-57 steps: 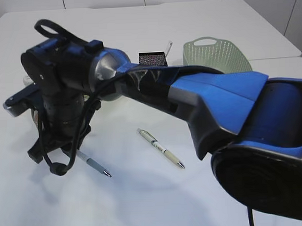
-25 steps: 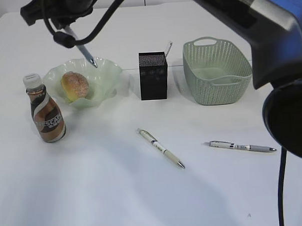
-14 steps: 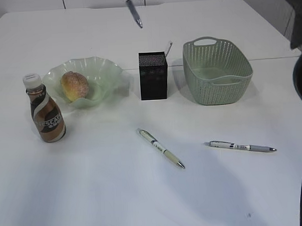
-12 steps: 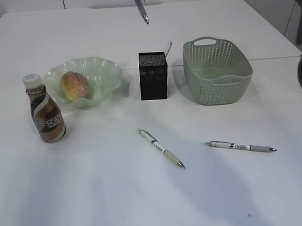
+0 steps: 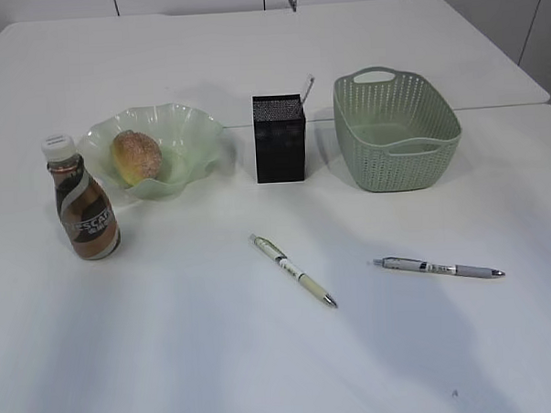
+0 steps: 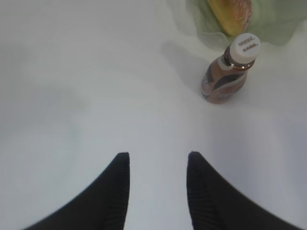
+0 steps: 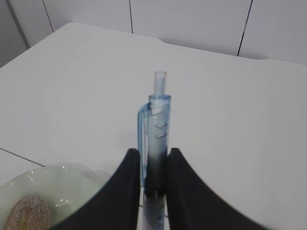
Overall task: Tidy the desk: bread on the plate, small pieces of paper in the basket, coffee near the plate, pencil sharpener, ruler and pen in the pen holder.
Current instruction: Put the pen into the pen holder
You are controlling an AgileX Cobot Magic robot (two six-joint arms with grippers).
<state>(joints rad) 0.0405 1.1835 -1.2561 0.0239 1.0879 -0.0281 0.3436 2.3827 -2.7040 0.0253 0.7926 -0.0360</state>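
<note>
Tabletop (image 5: pixel 264 372), white: I log basket (image 5: pixel 396 128), contents unclear; plate (image 5: pixel 176 128) holding bread (image 5: pixel 136 156); coffee (image 5: pixel 83 201) just beside it; pen holder (image 5: pixel 279 138) with ruler (image 5: pixel 306 88); two loose pens (image 5: pixel 292 270) (image 5: pixel 438 269). Only the wrist views show grippers: right gripper (image 7: pixel 153 165) jaws clamp a blue pen (image 7: pixel 157 122); left gripper (image 6: pixel 158 165) jaws apart, empty.

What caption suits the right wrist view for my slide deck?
Right gripper clamps a clear blue pen above the desk.
</note>
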